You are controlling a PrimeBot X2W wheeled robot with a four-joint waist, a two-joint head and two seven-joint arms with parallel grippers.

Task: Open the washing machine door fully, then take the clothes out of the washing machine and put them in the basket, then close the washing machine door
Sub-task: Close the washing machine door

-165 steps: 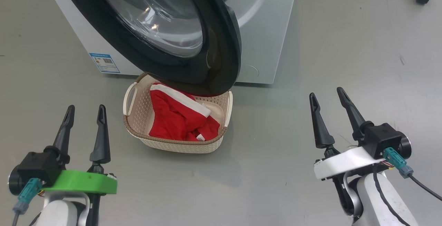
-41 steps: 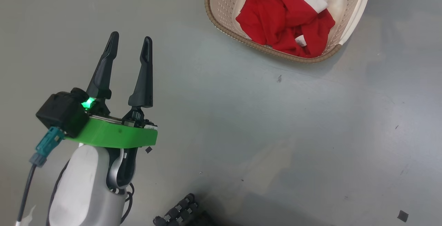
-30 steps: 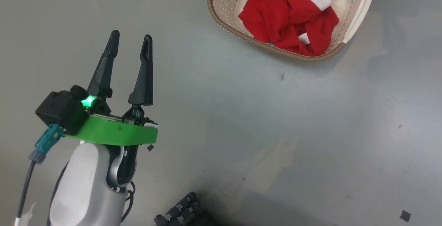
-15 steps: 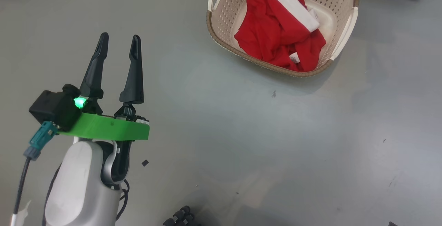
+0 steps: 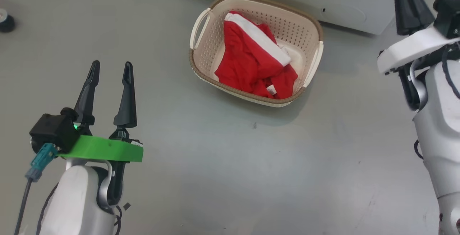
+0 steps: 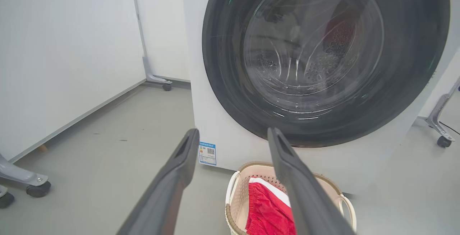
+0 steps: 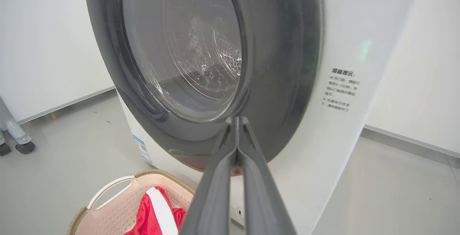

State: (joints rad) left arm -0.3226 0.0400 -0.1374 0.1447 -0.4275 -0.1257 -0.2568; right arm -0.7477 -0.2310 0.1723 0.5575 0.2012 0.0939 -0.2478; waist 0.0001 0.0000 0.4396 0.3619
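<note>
The washing machine door (image 6: 312, 51) stands straight ahead of the left gripper (image 5: 111, 63), above its fingertips and well apart from them, and as far as the wrist views show it sits against the front of the washing machine (image 6: 215, 127). The basket (image 5: 205, 53) sits on the floor ahead of the left gripper and off to its right, close to the foot of the machine. In the left wrist view it lies low beyond the right-hand finger, which covers part of it. The clothes (image 5: 248, 66) lie bunched inside the basket, the white band uppermost, touching neither gripper. For the right gripper (image 7: 236, 120), the door is directly in front: its tips point at the lower part of the glossy black rim, beside the edge of the glass. Whether they touch the rim I cannot tell. The basket lies below and to the left of those fingers. The left jaws are spread wide with nothing between them. The right jaws are pressed tight together with nothing between them. Counted: 1 washing machine, 1 door, 1 basket with 2 loop handles, 1 red garment, 2 grippers, and 1 blue sticker (image 6: 207, 153) low on the machine's front, just beyond the left gripper's left fingertip in its wrist view.
</note>
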